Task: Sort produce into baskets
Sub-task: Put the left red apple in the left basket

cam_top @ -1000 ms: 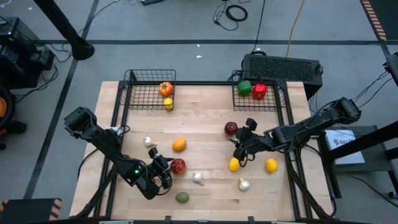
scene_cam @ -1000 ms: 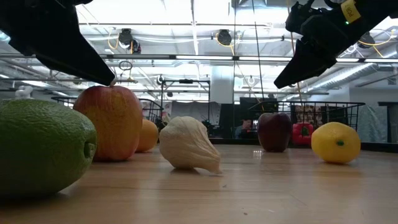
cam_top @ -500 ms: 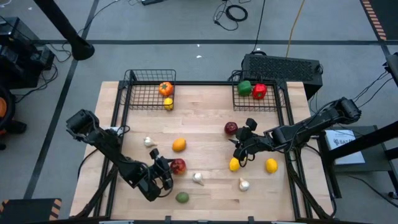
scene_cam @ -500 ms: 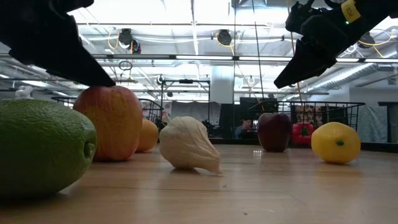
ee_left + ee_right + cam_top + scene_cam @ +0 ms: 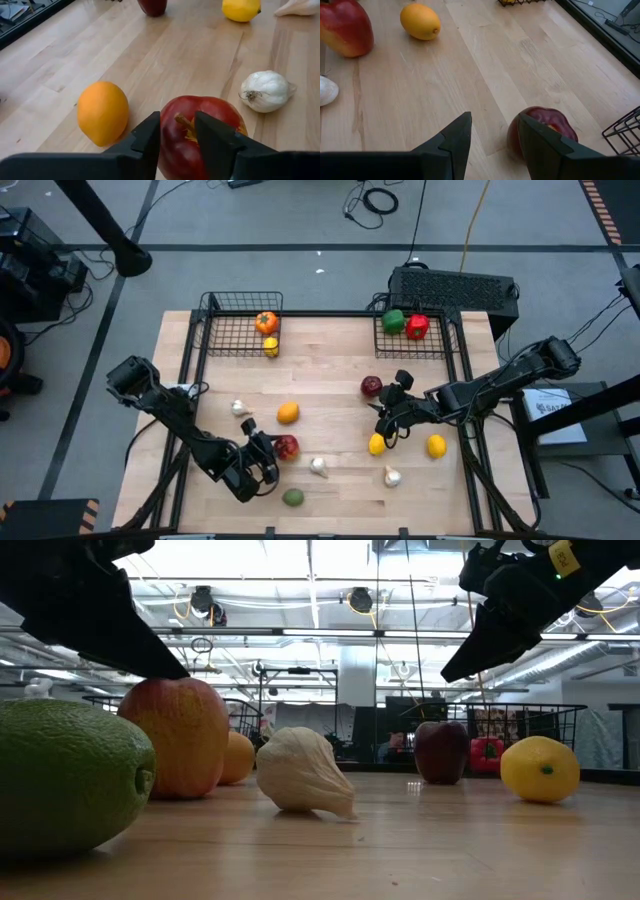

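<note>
Our left claw (image 5: 177, 132) sits low over the red apple (image 5: 200, 132) at the near-left part of the surface (image 5: 330, 370). Its two fingers stand narrowly apart on either side of the stem; we cannot tell whether they press the apple or merely straddle it. An orange (image 5: 102, 112) lies just beside the apple, a garlic bulb (image 5: 265, 90) lies near on the other side, and a green piece (image 5: 292, 498) lies toward the near edge.

Our right claw (image 5: 492, 135) hangs above the surface right of centre, fingers moderately apart and holding nothing. A dark red apple (image 5: 542, 132) lies just beyond its tips. In the high view, a lemon (image 5: 376, 444) lies under this claw, a second lemon (image 5: 436, 445) lies toward the right edge, and another garlic bulb (image 5: 392, 476) lies nearer the front.

The left basket (image 5: 225, 330), at the far edge, holds an orange piece and a yellow piece. The right basket (image 5: 440, 345) holds a green pepper (image 5: 393, 321) and a red pepper (image 5: 417, 327).

We judge the apples to be light, rigid and smooth toys. A round glossy body can roll or squirt out of a shallow pinch, and the stem is too thin to carry it. We advise taking each apple across its widest girth, fingers low on opposite flanks.
</note>
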Available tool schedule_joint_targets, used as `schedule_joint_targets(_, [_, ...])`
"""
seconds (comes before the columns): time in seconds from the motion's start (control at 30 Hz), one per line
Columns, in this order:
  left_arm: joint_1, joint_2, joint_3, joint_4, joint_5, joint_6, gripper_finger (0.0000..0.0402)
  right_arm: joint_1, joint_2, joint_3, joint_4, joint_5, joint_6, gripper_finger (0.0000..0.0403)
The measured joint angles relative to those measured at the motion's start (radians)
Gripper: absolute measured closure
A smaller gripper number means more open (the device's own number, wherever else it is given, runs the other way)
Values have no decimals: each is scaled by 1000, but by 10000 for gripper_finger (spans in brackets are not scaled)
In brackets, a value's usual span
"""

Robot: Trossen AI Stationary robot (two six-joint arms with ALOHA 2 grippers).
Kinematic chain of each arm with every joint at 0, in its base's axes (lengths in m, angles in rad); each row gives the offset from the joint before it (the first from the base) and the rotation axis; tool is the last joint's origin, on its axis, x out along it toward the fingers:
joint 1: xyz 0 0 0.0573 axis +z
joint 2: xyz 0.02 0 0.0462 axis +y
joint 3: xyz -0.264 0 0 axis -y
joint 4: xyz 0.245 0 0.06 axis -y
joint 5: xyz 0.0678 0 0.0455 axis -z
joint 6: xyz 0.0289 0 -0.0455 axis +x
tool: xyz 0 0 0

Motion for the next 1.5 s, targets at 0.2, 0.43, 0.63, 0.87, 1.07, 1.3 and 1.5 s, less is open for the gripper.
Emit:
schedule_joint_targets(0.2, [6, 0, 0, 0, 1, 6, 315, 0, 0, 0, 0, 0, 0, 250])
schedule_joint_targets(0.43, [6, 0, 0, 2, 1, 8, 355, 0, 0, 0, 0, 0, 0, 250])
schedule_joint_targets(0.63, [6, 0, 0, 28, 0, 55, 394, 0, 0, 0, 0, 0, 0, 250])
schedule_joint_targets(0.87, [35, -22, -1, 47, -4, 109, 388, 0, 0, 0, 0, 0, -1, 250])
schedule_joint_targets(1.07, [91, -147, -1, 44, -16, 228, 387, 0, 0, 0, 0, 0, -6, 250])
schedule_joint_targets(1.3, [196, -332, -1, 43, -45, 443, 387, 0, 0, 0, 0, 1, -15, 250])
schedule_joint_targets(1.5, [321, -475, -1, 44, -65, 645, 387, 0, 0, 0, 2, 4, -16, 250])
